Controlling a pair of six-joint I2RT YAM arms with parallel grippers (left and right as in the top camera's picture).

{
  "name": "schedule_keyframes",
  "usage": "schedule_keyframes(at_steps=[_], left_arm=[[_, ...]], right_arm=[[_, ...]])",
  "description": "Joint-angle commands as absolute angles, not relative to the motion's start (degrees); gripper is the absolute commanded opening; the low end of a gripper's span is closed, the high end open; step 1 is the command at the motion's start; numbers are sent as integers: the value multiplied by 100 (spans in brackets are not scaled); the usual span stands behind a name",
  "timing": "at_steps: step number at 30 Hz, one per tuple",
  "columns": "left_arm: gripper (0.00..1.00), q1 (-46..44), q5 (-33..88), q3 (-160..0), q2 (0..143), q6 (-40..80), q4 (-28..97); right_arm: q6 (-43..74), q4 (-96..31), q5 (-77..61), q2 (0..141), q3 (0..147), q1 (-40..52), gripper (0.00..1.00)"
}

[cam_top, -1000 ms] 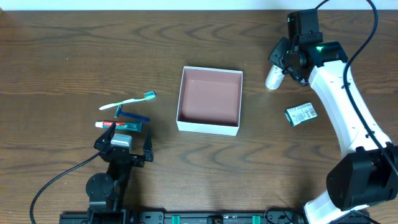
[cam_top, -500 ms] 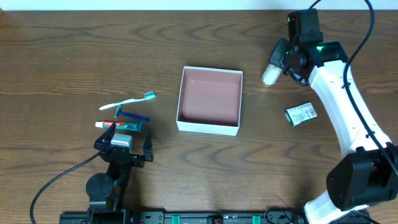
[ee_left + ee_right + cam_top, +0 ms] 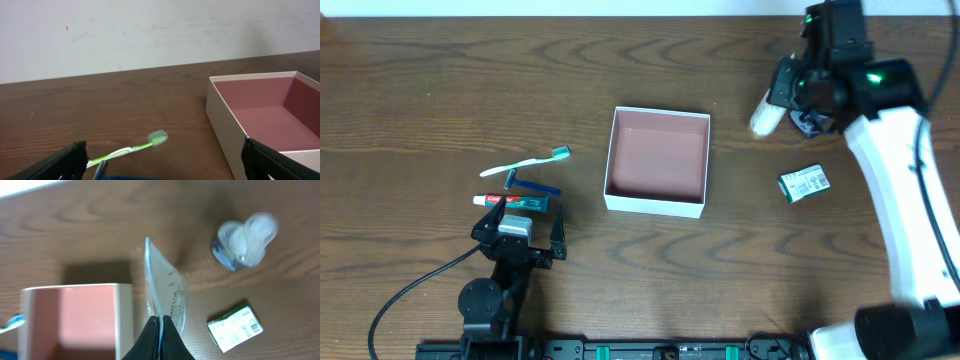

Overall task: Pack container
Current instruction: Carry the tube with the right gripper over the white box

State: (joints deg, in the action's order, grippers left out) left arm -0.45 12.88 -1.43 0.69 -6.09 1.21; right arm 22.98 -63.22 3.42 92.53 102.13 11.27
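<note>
Your right arm (image 3: 895, 200) is glossy white with rounded links, a black wrist housing and a small green light (image 3: 872, 78). Your left arm (image 3: 498, 280) is all black, with black wedge-shaped fingers (image 3: 57, 162) and a thin black cable (image 3: 417, 275) curving from it.

The table (image 3: 420, 100) is dark wood, its grain plain, with a faint sheen. The box (image 3: 220, 115) looks like matt white card, dull pink inside. The tube (image 3: 167, 292) is thin, pale, glossy plastic with print. The toothbrush (image 3: 132, 147) is shiny plastic. The packet (image 3: 235, 327) has a printed wrapper. My right gripper (image 3: 159, 325) is matt black.
</note>
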Motion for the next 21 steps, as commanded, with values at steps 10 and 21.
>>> schedule_keyframes(at_steps=[10, 21], left_arm=[[98, -62, 1299, -23, 64, -661, 294], [98, -62, 1299, -23, 64, -661, 294]], right_arm=[[2226, -5996, 561, 8674, 10792, 2956, 2], [2528, -5334, 558, 9767, 10792, 3629, 2]])
